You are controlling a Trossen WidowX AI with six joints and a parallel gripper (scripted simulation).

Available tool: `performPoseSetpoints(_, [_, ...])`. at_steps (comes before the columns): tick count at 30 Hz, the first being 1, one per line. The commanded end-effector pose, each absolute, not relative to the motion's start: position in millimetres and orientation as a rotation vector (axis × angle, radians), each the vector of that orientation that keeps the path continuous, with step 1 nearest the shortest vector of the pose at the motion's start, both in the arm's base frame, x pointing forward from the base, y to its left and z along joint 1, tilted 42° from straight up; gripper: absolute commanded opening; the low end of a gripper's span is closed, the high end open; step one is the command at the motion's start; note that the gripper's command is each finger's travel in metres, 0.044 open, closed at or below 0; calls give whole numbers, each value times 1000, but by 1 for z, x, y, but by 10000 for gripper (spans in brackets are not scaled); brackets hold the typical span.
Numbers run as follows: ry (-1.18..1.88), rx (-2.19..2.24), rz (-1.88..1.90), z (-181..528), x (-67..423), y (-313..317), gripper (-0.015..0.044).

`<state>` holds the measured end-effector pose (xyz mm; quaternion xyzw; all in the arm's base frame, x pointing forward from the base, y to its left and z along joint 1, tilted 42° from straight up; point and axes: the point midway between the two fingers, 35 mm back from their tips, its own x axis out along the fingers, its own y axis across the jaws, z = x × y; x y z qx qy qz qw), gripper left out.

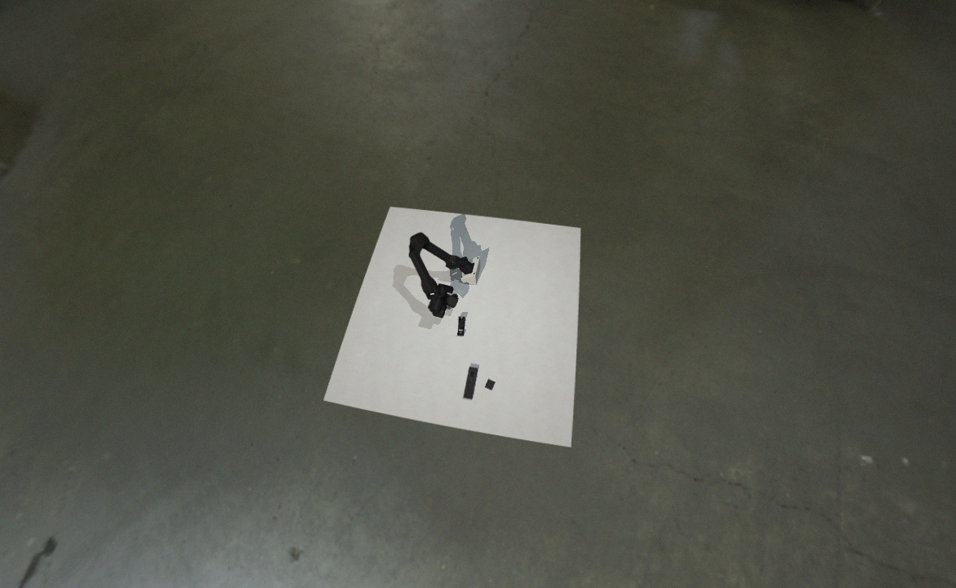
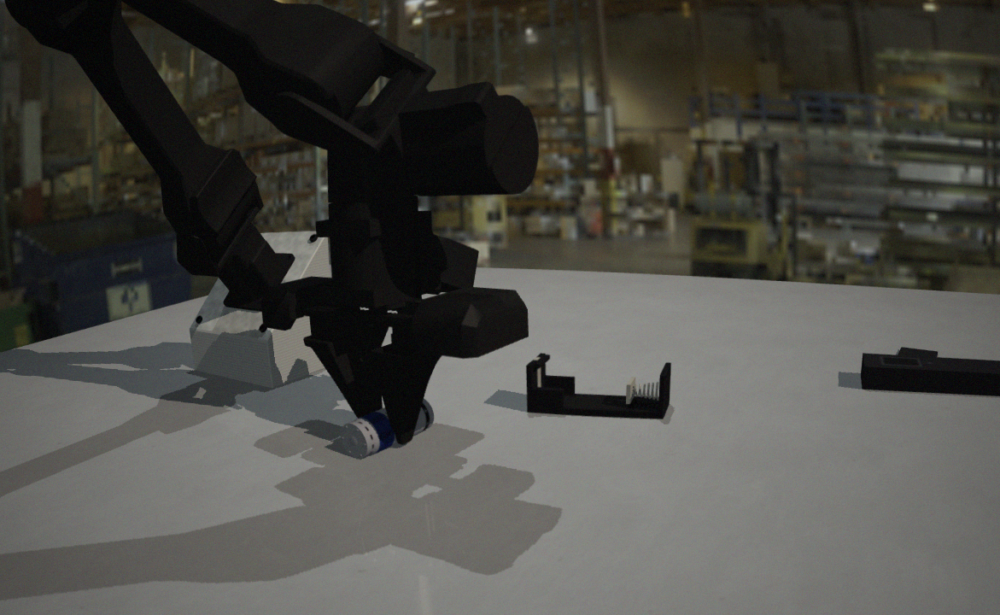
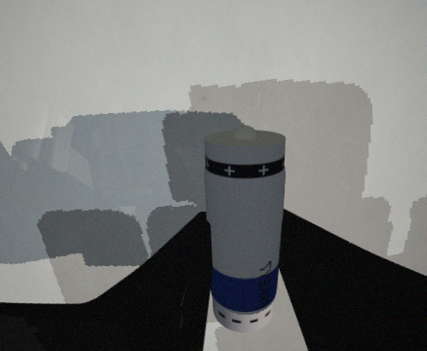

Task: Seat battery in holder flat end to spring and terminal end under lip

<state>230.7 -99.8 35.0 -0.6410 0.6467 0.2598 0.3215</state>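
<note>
The battery point(image 2: 377, 431) point(image 3: 245, 229) is a light cylinder with a blue band. It lies on its side on the table, flat end toward the front left in the exterior view and terminal end pointing away to the right. My gripper point(image 2: 390, 424) point(image 3: 241, 221) is shut on the battery, with one finger against each side near its middle. The black holder point(image 1: 460, 327) point(image 2: 591, 405) stands empty to the right in the exterior view. Its lip point(image 2: 543, 358) is at the left end and its spring point(image 2: 646, 391) at the right. In the top view the arm hides the battery.
A long black box point(image 1: 470, 382) point(image 2: 946, 377) lies well beyond the holder, with a small black block point(image 1: 490, 384) point(image 2: 917, 353) beside it. The arm's pale wedge base point(image 1: 470, 277) point(image 2: 231, 355) stands behind the gripper. All stand on a white table top point(image 1: 532, 307) point(image 2: 755, 497).
</note>
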Motion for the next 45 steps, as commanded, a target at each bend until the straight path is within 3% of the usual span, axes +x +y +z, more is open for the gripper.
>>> performPoseSetpoints(1, [1701, -1689, 684, 35, 230, -100, 84])
performPoseSetpoints(16, [1696, -1714, 724, 72, 232, -65, 84])
performPoseSetpoints(31, [1423, -2261, 1638, 51, 290, -13, 84])
performPoseSetpoints(45, [816, -2547, 2556, 18, 324, 39, 84])
